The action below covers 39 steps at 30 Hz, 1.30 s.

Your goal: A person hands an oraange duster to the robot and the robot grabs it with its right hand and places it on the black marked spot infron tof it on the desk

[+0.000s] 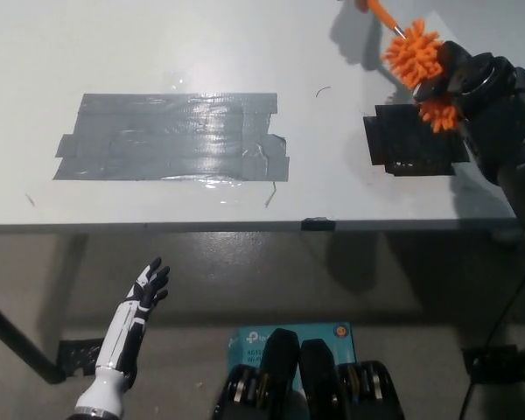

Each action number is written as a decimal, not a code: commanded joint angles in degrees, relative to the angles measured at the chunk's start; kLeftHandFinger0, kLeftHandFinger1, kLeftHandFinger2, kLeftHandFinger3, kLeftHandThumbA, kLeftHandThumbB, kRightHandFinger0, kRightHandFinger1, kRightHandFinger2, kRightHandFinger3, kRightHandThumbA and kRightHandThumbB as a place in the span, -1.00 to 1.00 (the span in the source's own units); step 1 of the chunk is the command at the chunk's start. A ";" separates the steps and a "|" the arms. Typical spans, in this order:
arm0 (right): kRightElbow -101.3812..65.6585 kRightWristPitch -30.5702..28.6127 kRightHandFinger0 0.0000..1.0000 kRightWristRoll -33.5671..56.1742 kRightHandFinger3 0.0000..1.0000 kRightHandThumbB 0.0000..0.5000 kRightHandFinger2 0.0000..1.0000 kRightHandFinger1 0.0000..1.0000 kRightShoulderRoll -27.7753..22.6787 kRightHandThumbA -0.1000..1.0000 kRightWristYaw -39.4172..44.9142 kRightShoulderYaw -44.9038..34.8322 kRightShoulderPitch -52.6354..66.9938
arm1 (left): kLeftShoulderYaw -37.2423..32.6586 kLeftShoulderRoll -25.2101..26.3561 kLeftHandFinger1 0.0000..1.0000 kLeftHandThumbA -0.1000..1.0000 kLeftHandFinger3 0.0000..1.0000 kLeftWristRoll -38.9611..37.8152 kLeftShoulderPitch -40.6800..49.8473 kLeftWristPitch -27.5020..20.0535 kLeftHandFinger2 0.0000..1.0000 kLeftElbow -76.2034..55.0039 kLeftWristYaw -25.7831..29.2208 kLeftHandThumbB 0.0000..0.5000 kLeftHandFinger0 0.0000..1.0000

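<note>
My black right hand (474,86) is shut on the orange duster (415,59) at the table's far right. The fluffy head sticks out on both sides of the hand, and its thin orange handle (378,12) points up to the picture's top edge. Hand and duster hover over the upper right part of the black marked spot (409,143), hiding that corner. Whether the duster touches the desk I cannot tell. My white left hand (145,290) hangs open below the table edge at the lower left.
A large patch of grey tape (173,137) lies on the white desk (157,44) left of centre. The desk's front edge (245,226) runs across the middle of the picture. A teal box (252,339) sits on the floor below.
</note>
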 commanded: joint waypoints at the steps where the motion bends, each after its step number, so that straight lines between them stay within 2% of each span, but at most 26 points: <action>1: -5.34 -5.09 -0.77 0.83 1.00 -0.17 0.76 0.06 -1.91 -1.00 -1.91 0.20 -3.65 | 0.37 0.51 1.00 0.98 1.00 -0.24 -1.78 -0.66 1.00 -1.37 -0.03 -0.08 1.00; 2: -6.13 -5.28 -0.75 0.52 0.95 -0.28 0.78 0.12 -1.92 -1.00 -1.84 0.50 -3.29 | 0.40 0.58 1.00 0.99 1.00 -0.11 -1.62 -1.11 1.00 -1.08 0.06 -0.17 1.00; 3: -7.19 -5.12 -0.77 0.60 0.40 -0.28 0.75 0.12 -1.92 -1.00 -1.39 0.47 -2.89 | 0.42 0.69 1.00 1.00 1.00 -0.05 -1.41 -1.67 1.00 -0.73 0.09 -0.23 1.00; 5: -10.31 -4.22 -0.83 0.26 0.09 -0.32 0.87 0.18 -1.89 -1.00 -0.64 0.84 -1.77 | 0.41 0.96 1.00 1.00 1.00 0.07 -0.89 -2.03 1.00 -0.75 -0.03 -0.30 1.00; 6: -11.61 -4.12 -0.85 0.17 0.19 -0.34 0.88 0.16 -1.96 -1.00 -0.30 0.96 -1.46 | 0.41 1.01 1.00 1.00 1.00 0.15 -0.89 -1.80 1.00 -0.87 -0.03 -0.35 1.00; 7: -13.44 -4.03 -0.79 0.54 0.36 -0.26 0.90 0.21 -2.00 -1.00 -0.31 0.54 -0.91 | 0.41 1.04 1.00 1.00 1.00 0.22 -0.95 -1.74 1.00 -0.89 -0.02 -0.39 1.00; 10: -22.86 -3.78 -0.53 2.04 0.61 -0.30 1.00 0.45 -2.48 -1.00 0.55 -1.04 2.27 | 0.48 1.07 1.00 1.00 1.00 0.05 -1.12 -1.81 1.00 -0.76 -0.06 -0.42 1.00; 11: -26.67 -2.78 -0.45 2.61 0.61 -0.32 0.98 0.49 -2.59 -1.00 1.79 -1.47 3.28 | 0.59 1.15 1.00 1.00 1.00 0.33 -1.36 -2.33 1.00 -0.38 0.25 -0.44 1.00; 16: -36.70 0.12 -0.33 2.45 0.69 -0.35 0.98 0.52 -3.10 -1.00 3.98 -1.64 6.70 | 0.79 1.26 1.00 1.00 1.00 0.21 -1.33 -2.32 1.00 -0.33 0.21 -0.46 1.00; 21: -36.32 -1.45 -0.54 2.82 0.90 -0.29 0.98 0.37 -3.40 -1.00 2.37 -2.55 9.69 | 0.99 1.40 1.00 0.99 1.00 -0.15 -1.04 -2.73 1.00 -0.42 -0.08 -0.50 1.00; 22: -35.55 -1.42 -0.46 2.31 0.92 -0.33 1.00 0.44 -3.62 -1.00 2.27 -2.13 9.91 | 1.05 1.35 1.00 0.99 1.00 -0.39 -1.06 -2.57 1.00 -0.44 -0.19 -0.49 1.00; 24: -33.21 0.04 -0.45 1.94 0.95 -0.35 1.00 0.48 -3.64 -1.00 2.08 -1.85 9.99 | 1.13 1.34 1.00 0.99 1.00 -0.58 -1.22 -2.16 1.00 -0.57 -0.29 -0.47 1.00; 27: -29.76 -0.69 -0.63 2.49 0.91 -0.42 0.75 0.23 -3.70 -1.00 1.71 -2.02 10.75 | 1.13 1.31 1.00 0.99 1.00 -0.32 -1.27 -2.08 1.00 -0.61 -0.18 -0.49 1.00; 28: -28.71 -0.99 -0.65 2.61 0.91 -0.41 0.74 0.21 -3.72 -1.00 1.34 -2.12 11.11 | 1.12 1.35 1.00 0.99 1.00 -0.08 -1.32 -2.06 1.00 -0.74 -0.08 -0.49 1.00; 29: -27.83 -1.46 -0.65 2.73 0.96 -0.43 0.78 0.24 -3.78 -1.00 0.98 -2.20 11.47 | 1.12 1.37 1.00 0.99 1.00 0.10 -1.41 -2.01 1.00 -0.83 0.02 -0.50 1.00; 32: -24.07 -2.44 -0.66 2.64 1.00 -0.31 1.00 0.37 -3.83 -1.00 0.19 -1.85 11.84 | 1.34 1.39 1.00 0.99 1.00 0.02 -1.78 -1.62 1.00 -1.08 0.14 -0.48 1.00; 37: -22.07 -2.85 -0.68 2.62 1.00 -0.38 1.00 0.36 -3.60 -1.00 -0.41 -1.72 12.27 | 1.46 1.45 1.00 0.99 1.00 -0.07 -1.93 -0.81 1.00 -1.36 -0.01 -0.45 1.00; 39: -21.77 -2.31 -0.71 2.91 1.00 -0.35 0.90 0.29 -3.34 -1.00 -0.27 -1.89 12.98 | 1.55 1.34 1.00 0.98 1.00 -0.17 -1.94 -0.56 1.00 -1.41 -0.01 -0.42 1.00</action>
